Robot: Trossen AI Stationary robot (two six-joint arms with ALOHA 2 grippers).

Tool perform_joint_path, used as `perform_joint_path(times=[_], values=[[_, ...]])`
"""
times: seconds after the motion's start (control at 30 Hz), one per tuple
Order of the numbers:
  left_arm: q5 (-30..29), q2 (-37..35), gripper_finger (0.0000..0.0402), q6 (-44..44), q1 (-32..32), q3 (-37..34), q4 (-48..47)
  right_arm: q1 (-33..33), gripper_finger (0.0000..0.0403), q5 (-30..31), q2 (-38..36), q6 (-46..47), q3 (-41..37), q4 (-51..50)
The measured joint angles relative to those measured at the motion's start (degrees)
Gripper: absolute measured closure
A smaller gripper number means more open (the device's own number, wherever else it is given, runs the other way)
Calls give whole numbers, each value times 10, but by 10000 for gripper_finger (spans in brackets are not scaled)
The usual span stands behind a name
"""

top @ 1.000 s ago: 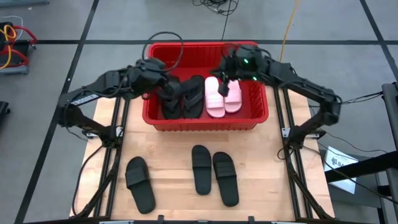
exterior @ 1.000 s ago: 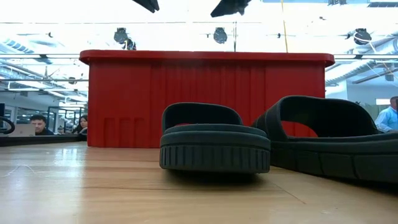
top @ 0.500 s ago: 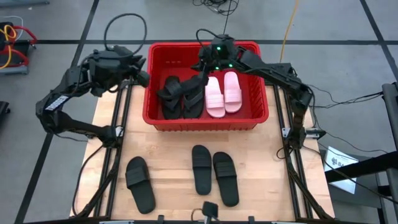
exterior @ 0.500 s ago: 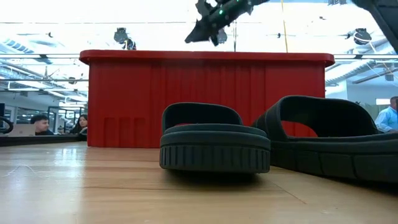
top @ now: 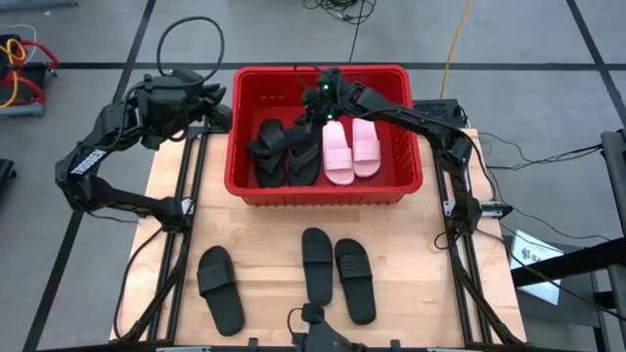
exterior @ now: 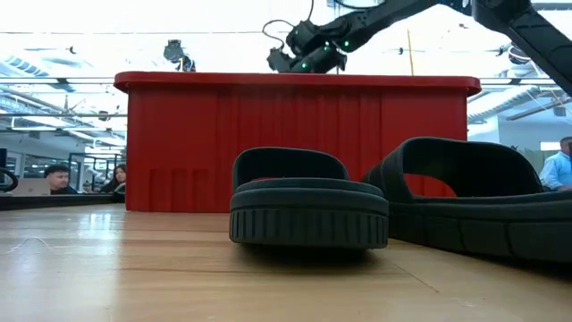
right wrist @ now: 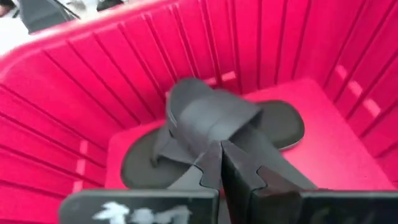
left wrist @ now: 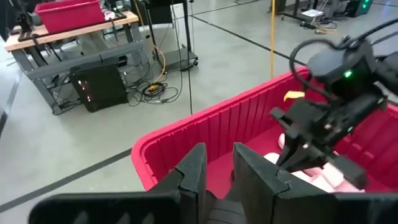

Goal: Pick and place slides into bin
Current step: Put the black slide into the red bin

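Black slides and pink slides are held in the bin; the right gripper above is pressed together.

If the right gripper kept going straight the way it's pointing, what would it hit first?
Most likely the black slide lying in the red bin. The right gripper has its fingers together and aims down at the slide's strap, just ahead in the right wrist view. How far off it is remains unclear.
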Motion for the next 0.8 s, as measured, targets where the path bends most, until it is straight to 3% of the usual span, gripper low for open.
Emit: perform_joint_path(times=[0.13,0.5,0.63,0.8], values=[[0,0,325,-9,0,0,0,0,372,-2,21,31,-7,29],[0,0,325,-14,0,0,0,0,242,-32,62,32,-43,138],[0,0,325,-13,0,0,0,1,221,-32,62,0,-76,181],[0,0,325,-13,0,0,0,1,216,-32,62,29,-107,218]])
